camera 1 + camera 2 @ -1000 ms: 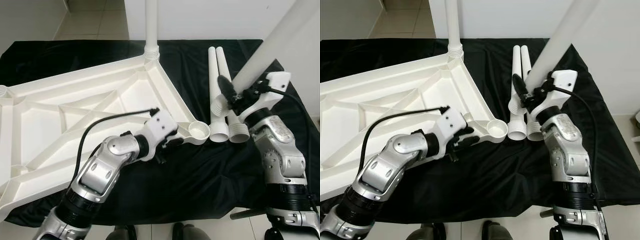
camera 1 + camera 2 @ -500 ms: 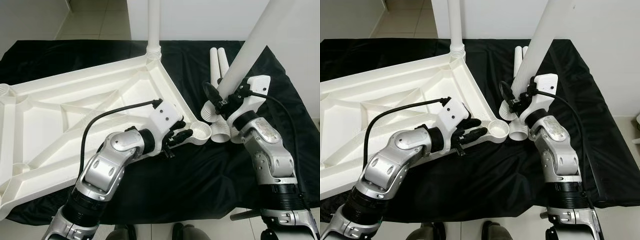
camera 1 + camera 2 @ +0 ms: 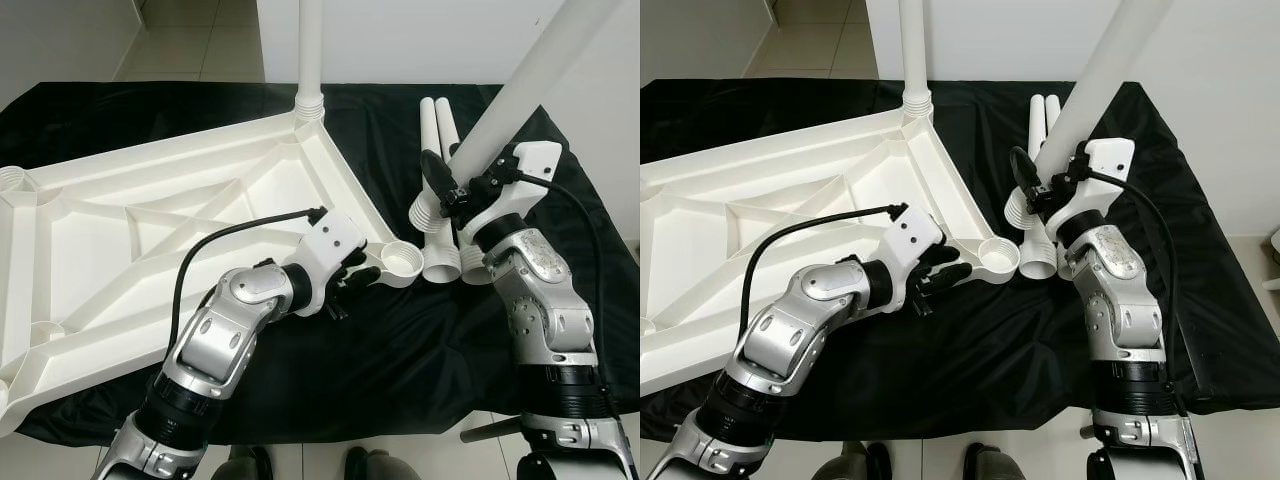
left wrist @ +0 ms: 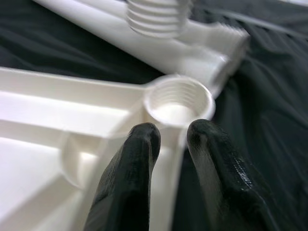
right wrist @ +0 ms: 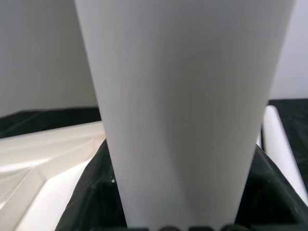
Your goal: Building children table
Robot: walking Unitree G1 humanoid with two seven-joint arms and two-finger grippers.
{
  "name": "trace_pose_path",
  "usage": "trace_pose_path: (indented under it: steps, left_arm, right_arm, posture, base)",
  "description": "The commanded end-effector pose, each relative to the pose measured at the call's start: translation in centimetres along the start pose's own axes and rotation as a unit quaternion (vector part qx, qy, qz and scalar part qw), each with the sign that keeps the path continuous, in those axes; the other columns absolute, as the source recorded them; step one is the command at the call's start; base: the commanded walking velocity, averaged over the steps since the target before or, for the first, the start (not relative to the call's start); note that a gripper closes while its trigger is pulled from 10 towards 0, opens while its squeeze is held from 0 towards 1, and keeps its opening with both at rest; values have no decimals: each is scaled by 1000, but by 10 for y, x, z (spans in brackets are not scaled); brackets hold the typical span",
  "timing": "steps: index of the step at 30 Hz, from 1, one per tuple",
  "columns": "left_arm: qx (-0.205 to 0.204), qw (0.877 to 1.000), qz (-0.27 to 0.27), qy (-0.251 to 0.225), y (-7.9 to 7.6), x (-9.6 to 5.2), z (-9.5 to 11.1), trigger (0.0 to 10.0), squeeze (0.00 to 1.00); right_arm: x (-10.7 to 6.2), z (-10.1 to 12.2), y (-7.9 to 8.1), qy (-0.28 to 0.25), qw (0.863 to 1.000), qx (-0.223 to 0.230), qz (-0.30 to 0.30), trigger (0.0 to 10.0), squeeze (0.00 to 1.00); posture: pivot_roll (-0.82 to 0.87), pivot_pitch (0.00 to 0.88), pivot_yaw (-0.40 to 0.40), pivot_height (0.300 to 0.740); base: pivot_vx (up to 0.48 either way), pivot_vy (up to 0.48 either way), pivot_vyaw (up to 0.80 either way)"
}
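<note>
Two spare legs (image 3: 441, 250) are seen lying side by side at centre right of the frame on the black cloth (image 3: 420, 350) covering the table, just beside the corner socket (image 3: 400, 262) of the upturned white tabletop (image 3: 150, 240). One leg (image 3: 309, 50) stands screwed into the far corner at upper centre. The left gripper (image 3: 362, 275) is set at the socket, fingers (image 4: 130, 178) slightly parted around the rim edge. A fourth leg (image 3: 520, 90) is clenched in the right gripper (image 3: 445, 190), tilted, threaded end low. Compared with half a second ago, this leg has barely moved
</note>
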State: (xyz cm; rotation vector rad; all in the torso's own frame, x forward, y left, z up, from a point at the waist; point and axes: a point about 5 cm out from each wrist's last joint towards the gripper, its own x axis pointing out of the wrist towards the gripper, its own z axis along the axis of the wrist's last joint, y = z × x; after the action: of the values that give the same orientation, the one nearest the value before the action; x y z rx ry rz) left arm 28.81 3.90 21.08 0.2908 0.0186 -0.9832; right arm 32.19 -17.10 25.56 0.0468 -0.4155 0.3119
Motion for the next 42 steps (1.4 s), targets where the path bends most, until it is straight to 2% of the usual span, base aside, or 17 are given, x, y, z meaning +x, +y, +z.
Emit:
trace_pose_path:
  steps: [1, 10, 15, 19, 21, 26, 36, 42]
  left_arm:
    - [-2, 995, 98, 1, 13, -1, -1, 10000, 0]
    - [-7, 994, 109, 0, 17, -1, -1, 10000, 0]
    - [-5, 995, 100, 6, 17, 0, -3, 10000, 0]
    - [-7, 995, 100, 7, 17, 1, -4, 10000, 0]
    - [-22, 995, 99, 2, 16, 1, -3, 10000, 0]
    - [-13, 995, 98, 4, 15, 1, -4, 10000, 0]
    - [-28, 984, 172, -31, 30, -2, 4, 10000, 0]
    - [-3, 988, 156, 4, 25, -2, -8, 10000, 0]
  right_arm:
    - [-3, 6, -1, -28, 999, -4, -23, 10000, 0]
    - [-4, 0, 0, -29, 998, -3, -59, 10000, 0]
    - [-1, -12, 11, 6, 999, -2, -45, 10000, 0]
    - [0, -15, 15, 9, 999, -13, -43, 10000, 0]
    - [0, -17, 17, 9, 999, -12, -39, 10000, 0]
    - [0, -19, 20, 12, 999, -10, -35, 10000, 0]
    - [-3, -20, 16, -4, 998, -38, -50, 10000, 0]
    - [-3, -25, 19, 6, 999, -27, -38, 10000, 0]
  posture:
    - [-42, 137, 13, 740]
    - [-37, 117, 21, 740]
    - [-36, 104, 21, 740]
    - [-35, 98, 21, 740]
    - [-33, 95, 20, 740]
    - [-33, 86, 15, 740]
    - [-32, 78, 6, 740]
    - [-23, 72, 1, 740]
  base:
    - [0, 0, 0]
    - [0, 0, 0]
    - [0, 0, 0]
    - [0, 0, 0]
    - [0, 0, 0]
    - [0, 0, 0]
    - [0, 0, 0]
    - [0, 0, 0]
